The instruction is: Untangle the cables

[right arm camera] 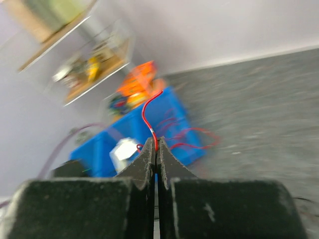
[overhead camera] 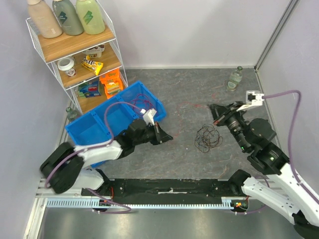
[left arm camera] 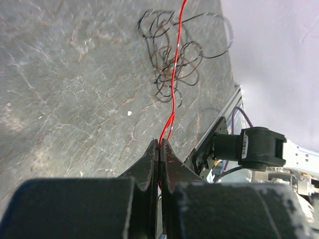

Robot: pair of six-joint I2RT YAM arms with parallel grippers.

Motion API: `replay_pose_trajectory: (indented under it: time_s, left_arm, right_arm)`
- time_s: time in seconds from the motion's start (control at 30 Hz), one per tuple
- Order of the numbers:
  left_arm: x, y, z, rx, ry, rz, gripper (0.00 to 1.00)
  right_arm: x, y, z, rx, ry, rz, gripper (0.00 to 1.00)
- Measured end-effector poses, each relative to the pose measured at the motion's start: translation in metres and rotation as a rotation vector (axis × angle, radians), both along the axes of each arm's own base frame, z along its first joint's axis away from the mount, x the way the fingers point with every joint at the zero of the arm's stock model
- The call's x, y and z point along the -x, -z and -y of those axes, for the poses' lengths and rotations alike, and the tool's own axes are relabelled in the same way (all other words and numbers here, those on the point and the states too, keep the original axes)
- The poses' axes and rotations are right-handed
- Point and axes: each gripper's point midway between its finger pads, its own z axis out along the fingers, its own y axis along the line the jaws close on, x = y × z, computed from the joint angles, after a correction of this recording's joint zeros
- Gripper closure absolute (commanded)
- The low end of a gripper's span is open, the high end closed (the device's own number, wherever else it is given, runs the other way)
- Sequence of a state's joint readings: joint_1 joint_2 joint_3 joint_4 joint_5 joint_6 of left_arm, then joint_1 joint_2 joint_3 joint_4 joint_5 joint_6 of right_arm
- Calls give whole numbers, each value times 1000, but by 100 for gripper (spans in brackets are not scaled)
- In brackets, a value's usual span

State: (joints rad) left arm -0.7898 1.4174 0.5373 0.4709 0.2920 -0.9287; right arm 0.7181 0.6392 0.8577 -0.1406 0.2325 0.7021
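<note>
On grey marbled tabletop (overhead camera: 179,159), step in hand looked like drawing red out of black. L gripper (left arm camera: 159,145) and R gripper (right arm camera: 155,144) were both pressed together, each pinching the hair-thin red wire (left arm camera: 175,64). The loopy black wire bunch (overhead camera: 208,137) lay at 3 o'clock of L gripper, 6 o'clock of R gripper. Next, prob.: part the arms slowly w/o dragging the bunch. Red was near invisible from top and R wrist view was blurred. Cdn't tell if red threaded thru the loops or lay over them.
</note>
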Motion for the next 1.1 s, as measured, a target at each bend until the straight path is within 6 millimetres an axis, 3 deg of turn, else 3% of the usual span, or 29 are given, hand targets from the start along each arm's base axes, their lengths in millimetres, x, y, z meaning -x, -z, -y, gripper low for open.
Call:
replay_pose_trajectory:
  time_s: [0.2, 0.37, 0.5, 0.7, 0.9, 1.1]
  left_arm:
    - [10, -58, -51, -20, -104, 217, 98]
    - [15, -82, -104, -77, -262, 311, 98]
    - [16, -92, -140, -122, -393, 337, 98]
    - [13, -127, -196, -154, -624, 398, 98]
    - [21, -143, -233, -151, -743, 453, 98]
    - [32, -164, -253, -115, -785, 512, 98]
  right_arm:
    - [0, -21, 94, 178, 398, 36, 100]
    - [10, -16, 136, 273, 551, 32, 100]
    - [10, -6, 146, 342, 598, 10, 100]
    - [13, 8, 160, 405, 657, -38, 100]
    - [15, 17, 166, 430, 679, -64, 100]
    - [12, 28, 155, 433, 633, -80, 100]
